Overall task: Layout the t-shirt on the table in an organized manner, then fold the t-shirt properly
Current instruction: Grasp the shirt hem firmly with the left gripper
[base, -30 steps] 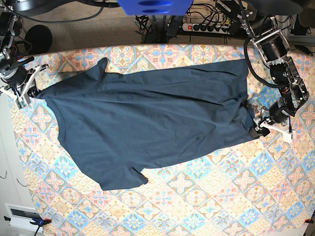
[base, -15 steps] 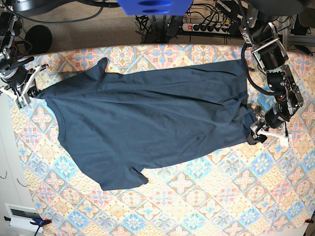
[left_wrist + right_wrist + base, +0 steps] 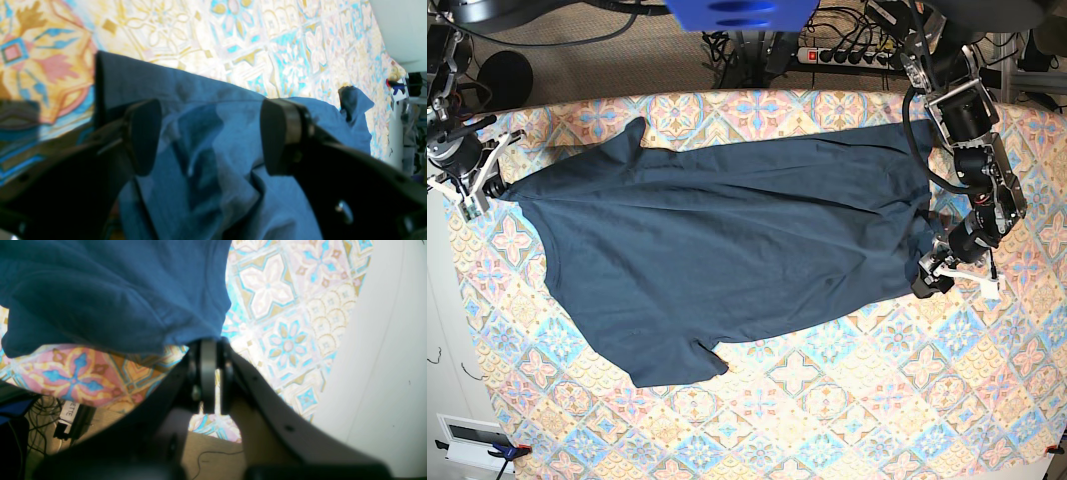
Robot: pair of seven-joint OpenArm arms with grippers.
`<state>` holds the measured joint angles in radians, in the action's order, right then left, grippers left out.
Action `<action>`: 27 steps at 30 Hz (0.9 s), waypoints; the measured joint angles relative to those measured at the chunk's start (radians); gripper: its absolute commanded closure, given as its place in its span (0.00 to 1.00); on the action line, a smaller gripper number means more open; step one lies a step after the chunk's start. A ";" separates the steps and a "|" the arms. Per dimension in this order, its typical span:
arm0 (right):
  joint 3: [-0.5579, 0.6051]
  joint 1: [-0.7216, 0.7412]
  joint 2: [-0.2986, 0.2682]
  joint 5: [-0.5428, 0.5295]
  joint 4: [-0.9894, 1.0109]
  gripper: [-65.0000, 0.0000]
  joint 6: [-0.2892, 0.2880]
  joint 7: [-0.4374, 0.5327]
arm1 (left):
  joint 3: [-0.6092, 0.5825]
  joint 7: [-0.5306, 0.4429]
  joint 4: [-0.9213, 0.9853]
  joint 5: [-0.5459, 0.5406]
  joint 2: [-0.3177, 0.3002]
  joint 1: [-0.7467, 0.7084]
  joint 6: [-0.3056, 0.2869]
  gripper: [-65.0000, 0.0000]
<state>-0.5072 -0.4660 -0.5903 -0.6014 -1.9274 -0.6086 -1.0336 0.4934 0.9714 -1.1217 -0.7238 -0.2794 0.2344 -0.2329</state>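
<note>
At the table's left edge the right gripper is clenched on a corner of the navy t-shirt, its pads pressed together around the cloth. The t-shirt lies spread flat and wrinkled across the table's far half, one sleeve pointing to the far side and one toward the near side. At the shirt's right edge the left gripper hangs released, jaws wide apart above the fabric

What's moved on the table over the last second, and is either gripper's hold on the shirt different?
The left gripper has slid in along the table toward the t-shirt, from just off its hem corner to over the hem edge, jaws open astride the cloth. Nothing grabbed or released. The right gripper stays shut on the t-shirt's opposite corner, and the shirt lies as before.
</note>
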 measured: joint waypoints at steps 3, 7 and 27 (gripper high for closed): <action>0.000 0.000 0.000 0.000 0.000 1.00 0.000 0.000 | 0.000 0.004 0.000 -0.008 -0.009 0.000 0.000 0.30; 0.000 0.000 0.000 0.000 0.000 1.00 0.000 0.000 | 0.020 0.003 0.000 -0.011 -0.039 -0.003 0.000 0.30; 0.000 0.000 0.000 0.000 -0.001 1.00 0.000 0.000 | 0.074 -0.005 0.000 0.025 0.008 -0.021 0.001 0.30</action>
<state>-0.5072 -0.4660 -0.5903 -0.6010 -1.9282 -0.6086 -1.0336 0.5678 0.9665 -1.1217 -0.6987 -0.2718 0.2131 -0.2321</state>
